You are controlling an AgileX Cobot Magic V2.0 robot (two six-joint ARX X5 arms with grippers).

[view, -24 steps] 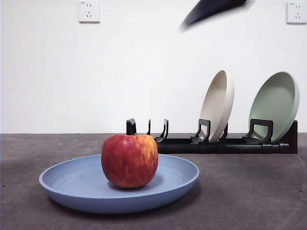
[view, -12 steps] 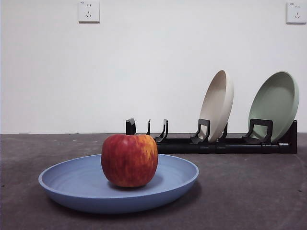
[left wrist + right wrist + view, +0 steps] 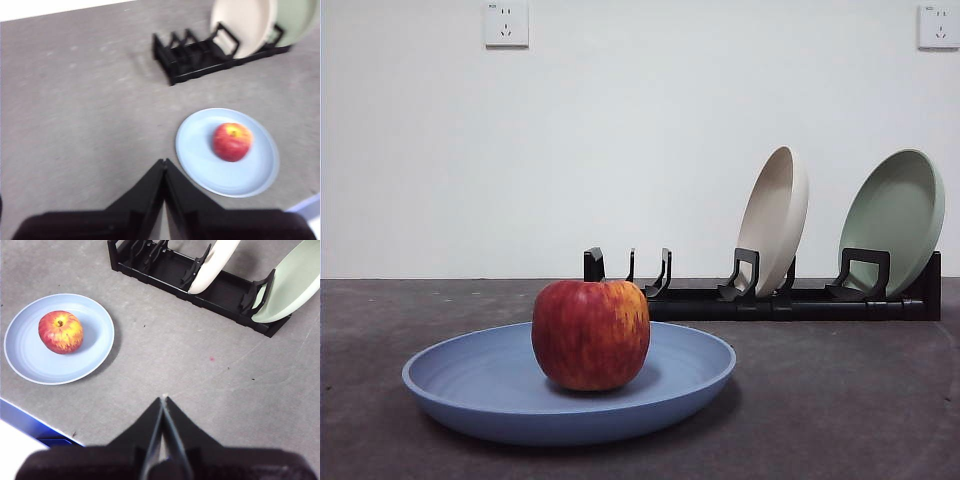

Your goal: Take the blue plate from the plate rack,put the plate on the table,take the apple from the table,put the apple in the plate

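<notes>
The blue plate [image 3: 570, 395] lies flat on the table [image 3: 840, 400] at the front, and the apple [image 3: 590, 334] sits in it. Both also show in the left wrist view [image 3: 227, 152] [image 3: 232, 141] and in the right wrist view [image 3: 59, 339] [image 3: 60, 332]. The plate rack [image 3: 760, 295] stands behind, with empty slots at its near-left end. My left gripper [image 3: 164, 162] is shut and empty, high above the table, off to the side of the plate. My right gripper [image 3: 163, 399] is shut and empty, high above the table off to the right of the plate. Neither arm shows in the front view.
A beige plate [image 3: 775, 218] and a pale green plate [image 3: 895, 215] stand upright in the rack. A white wall with two sockets is behind. A blue strip [image 3: 30, 427] runs along the table's edge in the right wrist view.
A blurred dark arm tip at the top of the front view one second ago has gone out of view. The plate and the apple have not moved.
</notes>
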